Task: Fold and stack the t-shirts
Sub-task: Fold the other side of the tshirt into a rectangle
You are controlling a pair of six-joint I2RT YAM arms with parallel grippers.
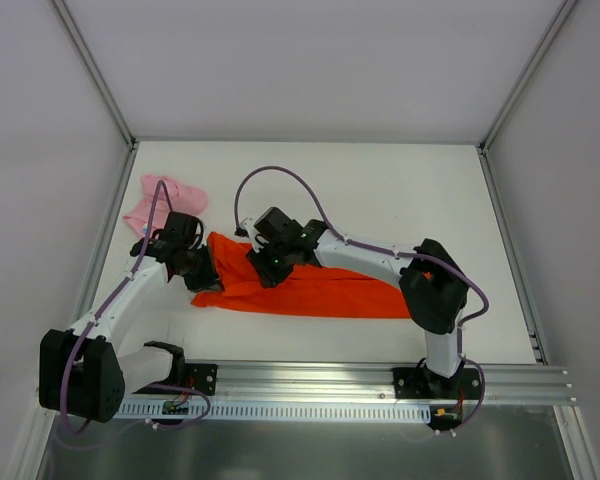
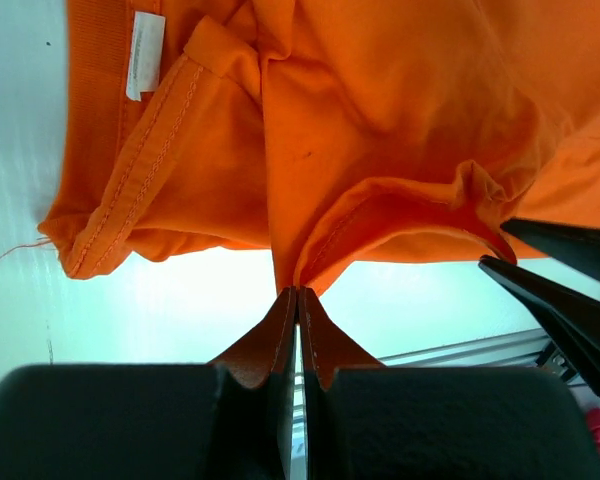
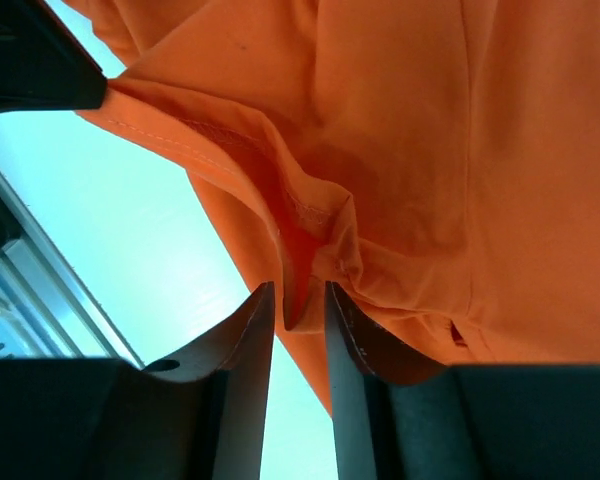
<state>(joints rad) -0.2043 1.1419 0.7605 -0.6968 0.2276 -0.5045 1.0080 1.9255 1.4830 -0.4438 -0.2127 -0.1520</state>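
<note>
Between the tight-pressed fingertips of the left gripper (image 2: pixel 296 300): a hem fold of the bright orange-red cloth t-shirt (image 2: pixel 380 120). The right gripper (image 3: pixel 298 308) is partly open at a second fold. Shirt bunched lengthwise mid-way across the white table (image 1: pixel 380 190); pale pink cloth tee (image 1: pixel 165 200) crumpled far left. Grey walls (image 1: pixel 280 60) around.

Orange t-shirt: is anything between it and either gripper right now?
Nothing visible does. The left gripper is shut on a fold of the orange t-shirt, and the right gripper is partly open at another fold of it.
</note>
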